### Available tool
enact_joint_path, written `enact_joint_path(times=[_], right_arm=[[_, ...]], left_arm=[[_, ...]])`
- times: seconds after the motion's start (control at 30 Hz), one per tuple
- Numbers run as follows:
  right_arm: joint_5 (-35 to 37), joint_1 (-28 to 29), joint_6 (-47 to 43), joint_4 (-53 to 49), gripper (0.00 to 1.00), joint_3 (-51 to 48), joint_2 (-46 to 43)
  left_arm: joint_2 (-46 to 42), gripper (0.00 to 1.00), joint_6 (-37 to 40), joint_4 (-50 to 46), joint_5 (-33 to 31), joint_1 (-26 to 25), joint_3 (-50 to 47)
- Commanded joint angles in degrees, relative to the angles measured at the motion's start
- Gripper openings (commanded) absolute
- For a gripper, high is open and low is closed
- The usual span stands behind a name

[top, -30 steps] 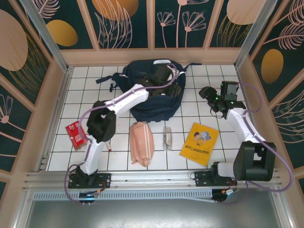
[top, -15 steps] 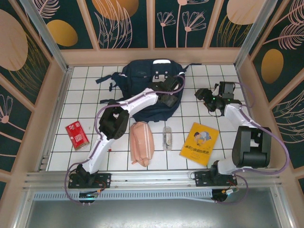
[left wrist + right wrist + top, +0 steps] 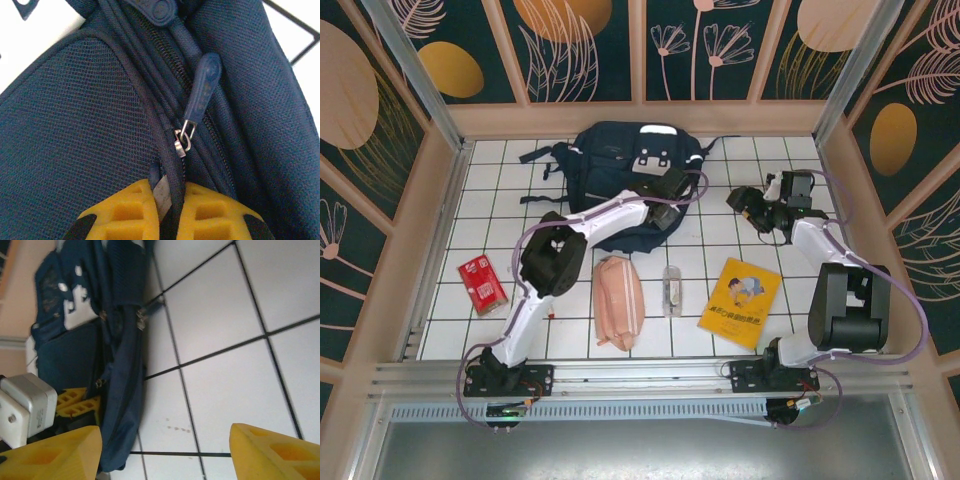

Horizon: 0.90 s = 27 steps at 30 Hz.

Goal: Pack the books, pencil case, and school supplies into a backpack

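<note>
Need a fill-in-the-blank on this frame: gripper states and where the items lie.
1. The right gripper has its jaws ___.
2. The jaws shut on a seam of the backpack belong to the ___ arm.
3. The clear case lies ___ the pencil case and the book.
4. The book has a ___ cover.
Missing words: open; left; between; yellow.

Left hand (image 3: pixel 170 212) closed, right hand (image 3: pixel 165 445) wide

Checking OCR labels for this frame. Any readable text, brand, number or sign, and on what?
Nothing can be quoted; no text is legible.
Blue lettering on the yellow book cover: too small to read.
White print on the small red flat pack: blurred.
The backpack: no readable label or brand in top or wrist views.
</note>
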Motion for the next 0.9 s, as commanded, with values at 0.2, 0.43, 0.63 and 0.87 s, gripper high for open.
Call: enact_joint_path(times=[0.2,0.43,0.63,0.87], right_arm=[[-6.93,4.14,-8.44,1.97,0.72,5.65,7.39],[-19.1,10.51,-28.13,8.8,0.71,1.01,7.84],[-20.09,14.4,-30.33,16.32,0.56,-2.59,9.47],[-16.79,15.02,-31.58,18.4,0.49,-4.23,12.81]], left_arm=[[-24.45,0.0,14.15,5.17,7.73,1.06,-19.04],[-32.13,0.0,13.15,7.1,14.79,4.78,-22.9],[-32.34,0.0,15.21,6.11,16.85,5.88,-19.87],[-32.34,0.0,15.87,5.64,18.0,6.49,-19.74]])
